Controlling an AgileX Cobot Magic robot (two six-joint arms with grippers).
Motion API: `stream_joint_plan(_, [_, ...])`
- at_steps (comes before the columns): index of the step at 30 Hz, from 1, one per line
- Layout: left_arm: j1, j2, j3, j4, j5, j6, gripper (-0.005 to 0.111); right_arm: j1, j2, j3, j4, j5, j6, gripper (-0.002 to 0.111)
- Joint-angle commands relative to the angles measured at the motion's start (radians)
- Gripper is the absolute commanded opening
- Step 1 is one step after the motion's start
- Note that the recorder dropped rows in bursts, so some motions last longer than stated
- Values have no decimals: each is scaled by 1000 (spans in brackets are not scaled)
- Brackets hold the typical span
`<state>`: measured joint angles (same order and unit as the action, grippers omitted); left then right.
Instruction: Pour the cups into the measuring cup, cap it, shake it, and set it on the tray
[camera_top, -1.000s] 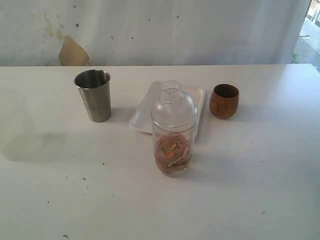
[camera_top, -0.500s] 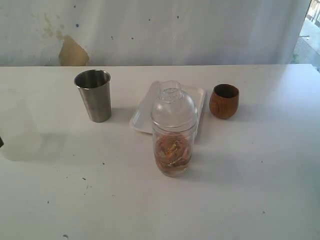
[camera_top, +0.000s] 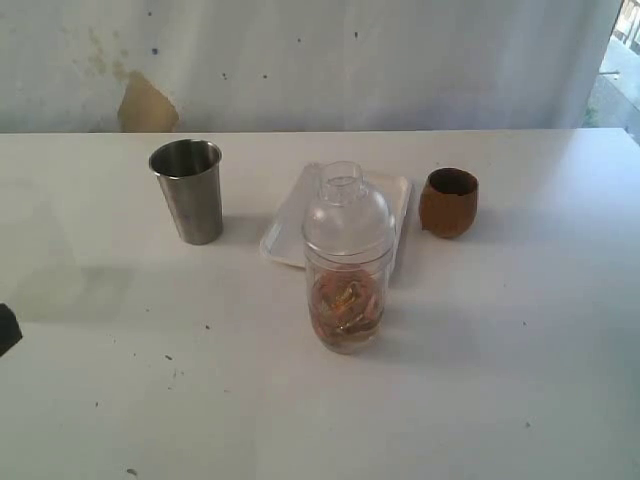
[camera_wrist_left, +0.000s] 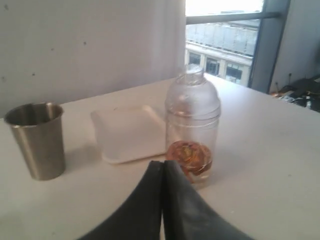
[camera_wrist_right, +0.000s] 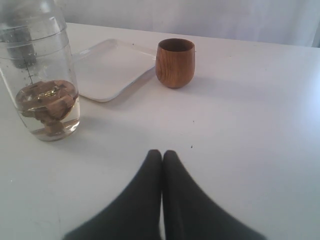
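1. Nearest you: L gripper (camera_wrist_left: 163, 165), jaws pressed together w/ nothing btw them. It sits well above the table (camera_top: 480, 380) and points at the measuring cup. Ext view shows only a dark sliver of it at the left edge.
2. R gripper (camera_wrist_right: 162, 154): same, jaws closed tight and empty. It's low on the right side, well apart from every obj.
3. Measuring cup (camera_top: 346, 265): upright mid-table, base on bare table, just in front of the tray and not on it. The clear dome lid (camera_top: 346, 215) is seated. Brown chunks (camera_top: 345, 300) plus a little liquid sit in the bottom. Whether the small top spout is closed, can't tell.
4. Tray (camera_top: 288, 228): flat white, directly behind the measuring cup, nothing on it.
5. Steel tumbler (camera_top: 187, 190): upright, far left of tray, apart from it. Inside is dark and no contents are visible.
6. Wooden cup (camera_top: 448, 202): upright, just right of tray's far corner, not touching. Looks empty from R wrist cam.
7. Progress, my read: pours look done, since both cups are parked and the contents are in the measuring cup. Cap is on too. Shake: can't tell from these pics. Left for sure: grip the measuring cup and set it on the tray. Neither gripper is on it yet, so you'd have to open one first.
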<state>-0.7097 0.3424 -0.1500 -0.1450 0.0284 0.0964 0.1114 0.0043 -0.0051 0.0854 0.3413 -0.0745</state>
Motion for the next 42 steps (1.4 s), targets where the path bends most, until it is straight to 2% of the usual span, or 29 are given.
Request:
stream_joint_plan(1, [106,-13,51,-3,-5,-6,0,-3,-4,5,-3,0,0,0])
stream_joint_plan(7, [277,-121,144,-3,-5,-13,0,-3,-4,5,-3,0,0,0])
stream_joint_plan(12, [433,-205,150,-3,19,-14,0,-3,-4,5,-3,0,0,0])
stream_joint_plan(17, [526,-278,150,22,86,-15,0,-3,-4,5,-3,0,0,0])
stream_joint_plan(20, [568,-342,150,45,173,-15,0,-3,-4,5,-3,0,0,0])
stream_joint_plan(21, [582,-342,150,55,211,-15,0,-3,-4,5,-3,0,0,0])
stream_joint_plan(25, [626,-342,150,57,211,-30,0,-3,-4,5,-3,0,0,0])
stream_joint_plan(28, [650,-342,150,57,209,-110,0,-3,-4,5,-3,0,0,0])
stream_joint_plan(42, [652,-342,150,61,205,-117,0,-3,-4,5,-3,0,0,0])
